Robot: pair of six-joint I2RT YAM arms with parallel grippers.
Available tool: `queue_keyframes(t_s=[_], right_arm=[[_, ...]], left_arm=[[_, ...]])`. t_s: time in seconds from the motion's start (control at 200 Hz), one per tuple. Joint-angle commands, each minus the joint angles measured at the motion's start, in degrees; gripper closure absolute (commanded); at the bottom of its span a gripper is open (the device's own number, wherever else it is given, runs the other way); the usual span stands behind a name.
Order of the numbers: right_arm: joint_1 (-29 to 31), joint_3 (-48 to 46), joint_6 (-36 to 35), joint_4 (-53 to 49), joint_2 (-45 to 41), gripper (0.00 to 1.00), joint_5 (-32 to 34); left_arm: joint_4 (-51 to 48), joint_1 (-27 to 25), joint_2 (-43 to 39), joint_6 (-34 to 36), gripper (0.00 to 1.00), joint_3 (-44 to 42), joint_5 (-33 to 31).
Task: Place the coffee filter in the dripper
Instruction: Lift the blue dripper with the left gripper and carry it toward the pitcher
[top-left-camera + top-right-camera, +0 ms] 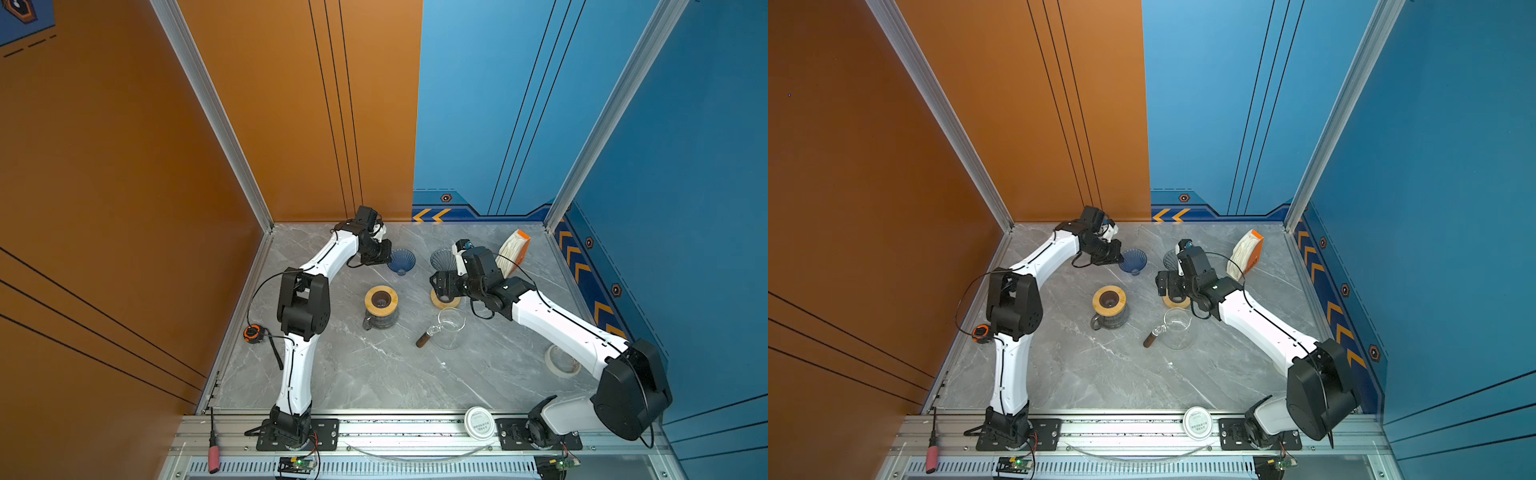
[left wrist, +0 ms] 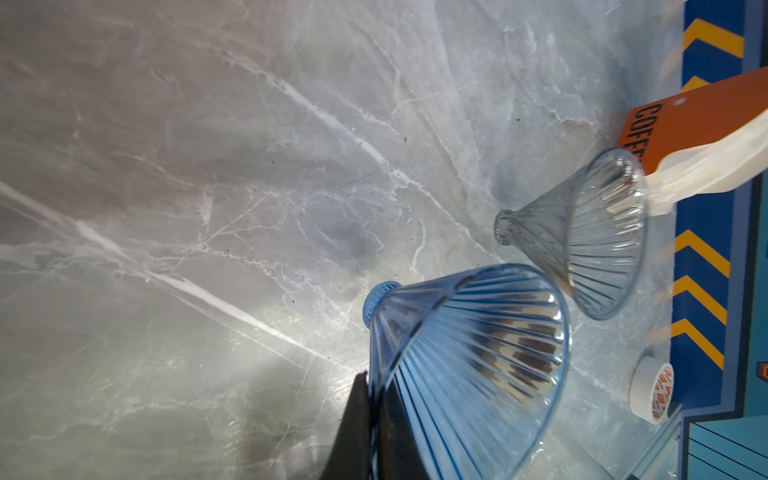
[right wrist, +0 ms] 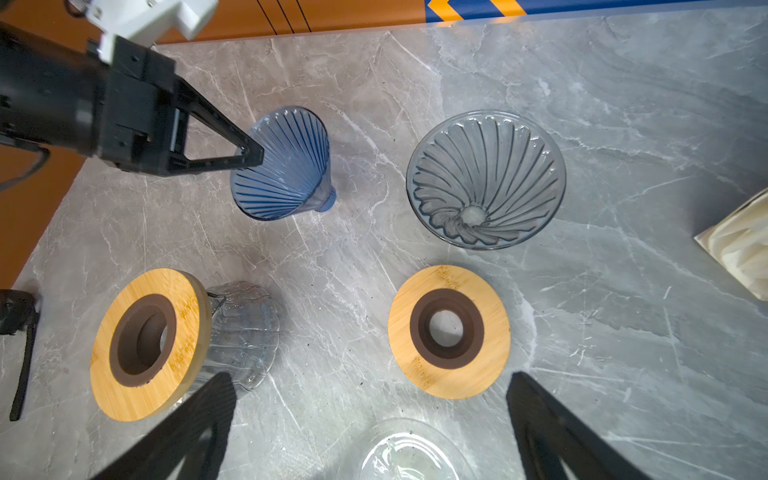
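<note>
One pack of coffee filters (image 1: 515,252) is stood at the back right of the counter (image 1: 374,374), untouched and well apart from both end effectors. The blue dripper (image 3: 286,166) is pinched by its rim in the closed left end effector (image 3: 249,156) and is held tilted. Such a thin-edged hold could be lost, and the cone could be dropped or swung against the grey dripper (image 3: 485,178) beside it. The right end effector (image 1: 444,291) is spread wide, empty, above a bare bamboo ring (image 3: 494,332). Several filters could be dragged out together, or the pack toppled. Counted: one pack, two drippers, two bamboo rings, one of them seated on a carafe (image 1: 380,318), and one glass server (image 1: 451,328)
</note>
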Motion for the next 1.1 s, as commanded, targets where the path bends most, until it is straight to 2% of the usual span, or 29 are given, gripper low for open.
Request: queue_keyframes(t_s=[0.0,0.27,0.506,0.731,1.097], right_arm=[[0.2,1.5,-1.2,-1.9,0.4,0.00,-1.1],[0.2,3.5,-3.8,-4.2,0.1,0.00,-1.7],[0.4,3.8,-5.6,-5.1,-0.6,0.00,-1.8],[0.6,4.2,-6.3,-6.0,-0.7,0.00,-2.2],[1.8,5.2,-6.1,-8.3,0.3,0.00,-1.0]], left_arm=[[-0.6,-0.2,-6.1,0.6,1.00,-1.4,2.7],[-1.0,-0.2,-15.4,0.1,1.00,-8.3,3.6],[-6.0,-0.6,-24.3,2.0,1.00,-13.6,0.6],[-6.9,-0.9,-31.5,1.9,1.00,-20.6,-1.0],[-11.6,0.2,-37.0,4.7,1.00,-25.8,-3.0]])
